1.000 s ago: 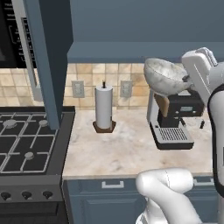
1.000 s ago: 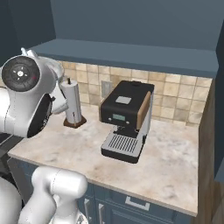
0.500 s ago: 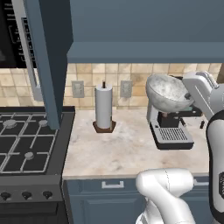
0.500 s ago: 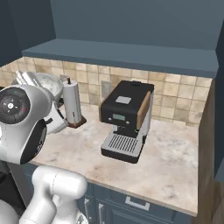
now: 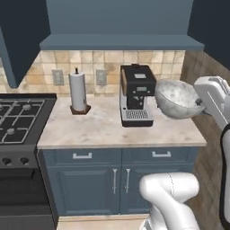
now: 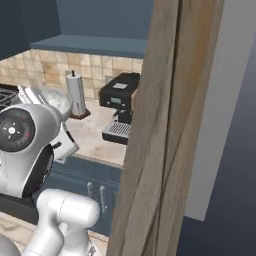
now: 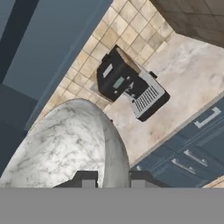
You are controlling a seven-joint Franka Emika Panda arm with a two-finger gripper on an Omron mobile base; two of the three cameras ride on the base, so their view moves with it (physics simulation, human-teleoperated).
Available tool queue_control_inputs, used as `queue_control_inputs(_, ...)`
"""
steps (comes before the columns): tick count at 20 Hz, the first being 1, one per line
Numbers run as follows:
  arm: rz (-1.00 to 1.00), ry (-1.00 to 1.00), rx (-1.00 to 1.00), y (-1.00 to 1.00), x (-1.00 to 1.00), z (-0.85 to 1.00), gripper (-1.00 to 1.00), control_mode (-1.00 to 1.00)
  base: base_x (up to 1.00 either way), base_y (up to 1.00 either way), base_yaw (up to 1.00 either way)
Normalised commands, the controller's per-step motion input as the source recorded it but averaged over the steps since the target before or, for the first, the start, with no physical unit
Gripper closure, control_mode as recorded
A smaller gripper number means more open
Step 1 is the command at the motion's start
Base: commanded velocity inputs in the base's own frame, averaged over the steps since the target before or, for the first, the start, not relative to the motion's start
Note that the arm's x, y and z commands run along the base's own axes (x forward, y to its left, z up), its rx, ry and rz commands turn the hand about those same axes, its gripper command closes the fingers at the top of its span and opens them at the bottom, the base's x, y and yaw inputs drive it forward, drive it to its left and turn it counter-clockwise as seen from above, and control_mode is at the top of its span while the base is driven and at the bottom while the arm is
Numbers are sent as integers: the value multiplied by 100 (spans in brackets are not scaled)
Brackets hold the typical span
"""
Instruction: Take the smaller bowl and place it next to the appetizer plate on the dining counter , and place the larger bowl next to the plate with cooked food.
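My gripper (image 5: 200, 102) is shut on the rim of the smaller bowl (image 5: 177, 99), a deep grey-white marbled bowl held tilted in the air over the right end of the kitchen worktop (image 5: 90, 128). In the hand view the smaller bowl (image 7: 65, 144) bulges up at the lower left, its rim pinched between the two dark fingertips (image 7: 87, 179) of the gripper (image 7: 113, 179). The right base view has the bowl (image 6: 52, 100) just behind the arm's round joint. The larger bowl, both plates and the dining counter are out of view.
A black coffee machine (image 5: 136, 94) stands on the worktop right beside the bowl, with a paper towel roll (image 5: 77, 92) further left and a gas stove (image 5: 18, 117) at the left edge. A tall wooden panel (image 6: 170, 125) stands close on the right.
The whole picture has shifted, so my base has moved back and to the right: the worktop things slid left and the wooden panel came into the right base view. The bowl stays in the shut gripper.
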Motion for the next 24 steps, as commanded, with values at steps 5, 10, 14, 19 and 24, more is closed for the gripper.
queue_control_inputs(5, 0, 0, 0, 0, 0, 0, 100, 100, -100, 34, 7)
queue_control_inputs(10, 0, 0, 0, 0, 0, 0, 100, 100, -100, 13, 9)
queue_control_inputs(14, 0, 0, 0, 0, 0, 0, 100, 100, -100, 10, 7)
queue_control_inputs(19, 0, 0, 0, 0, 0, 0, 100, 100, -100, 7, 5)
queue_control_inputs(24, 0, 0, 0, 0, 0, 0, 100, 100, -100, 0, 4)
